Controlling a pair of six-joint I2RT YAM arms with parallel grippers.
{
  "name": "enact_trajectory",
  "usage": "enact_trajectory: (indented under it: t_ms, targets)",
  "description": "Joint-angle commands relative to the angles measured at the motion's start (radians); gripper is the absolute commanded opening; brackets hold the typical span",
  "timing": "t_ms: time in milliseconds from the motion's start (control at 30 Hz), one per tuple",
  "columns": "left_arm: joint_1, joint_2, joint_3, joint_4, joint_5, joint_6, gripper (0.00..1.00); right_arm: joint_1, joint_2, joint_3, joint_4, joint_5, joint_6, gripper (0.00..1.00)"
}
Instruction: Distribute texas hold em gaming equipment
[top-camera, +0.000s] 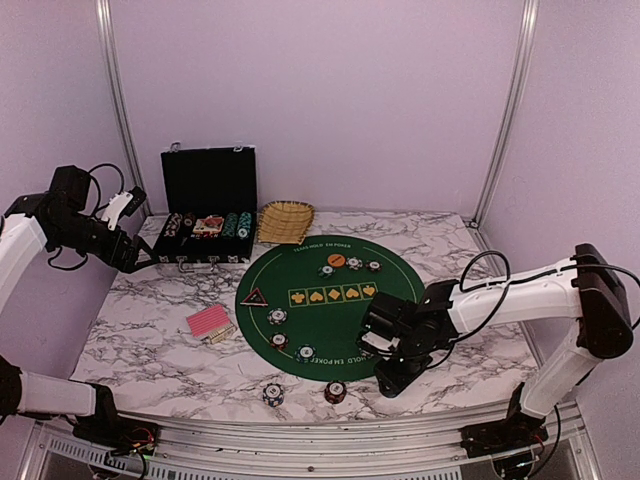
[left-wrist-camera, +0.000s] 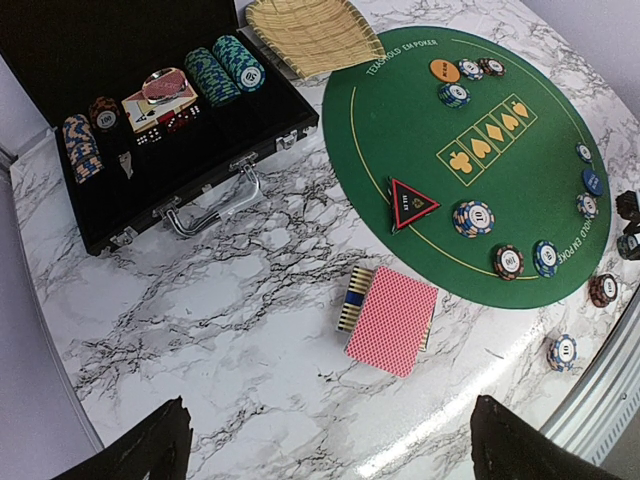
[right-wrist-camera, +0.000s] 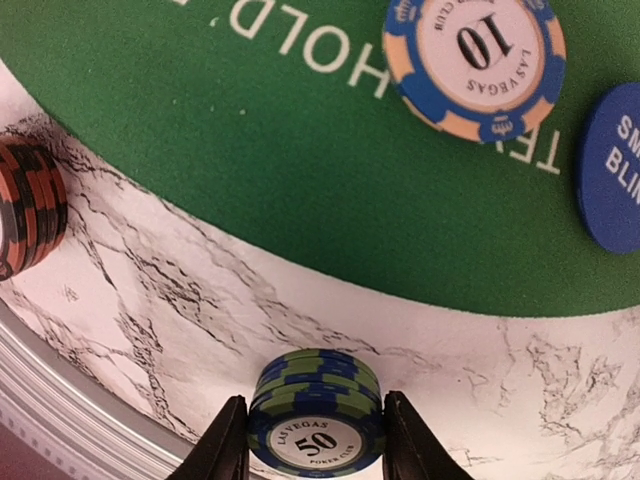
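In the right wrist view, a short stack of green-and-blue "50" poker chips stands on the marble just off the green felt mat. My right gripper has a finger pressed against each side of it. In the top view that gripper is low at the mat's near right rim and covers the stack. My left gripper is open and empty, high over the table's left side. A pink-red-backed card deck lies below it. The black-red triangle, orange disc and blue disc lie on the mat.
The open black case with chip rows stands at the back left, and the woven basket is beside it. Two chip stacks sit near the front edge. A "10" chip and a red-black stack lie near my right gripper.
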Motion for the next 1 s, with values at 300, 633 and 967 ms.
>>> enact_trajectory:
  t_ms: [300, 633, 967]
  targets:
    - [-0.003, 0.006, 0.002, -0.029, -0.005, 0.020, 0.99, -0.051, -0.065, 0.144, -0.135, 0.092, -0.035, 0.31]
    - [-0.020, 0.033, -0.047, -0.028, -0.036, 0.059, 0.99, -0.268, -0.008, 0.226, -0.073, 0.156, -0.076, 0.29]
    - [-0.066, 0.043, -0.094, -0.029, -0.084, 0.100, 0.99, -0.406, 0.164, 0.279, 0.041, 0.201, -0.111, 0.31]
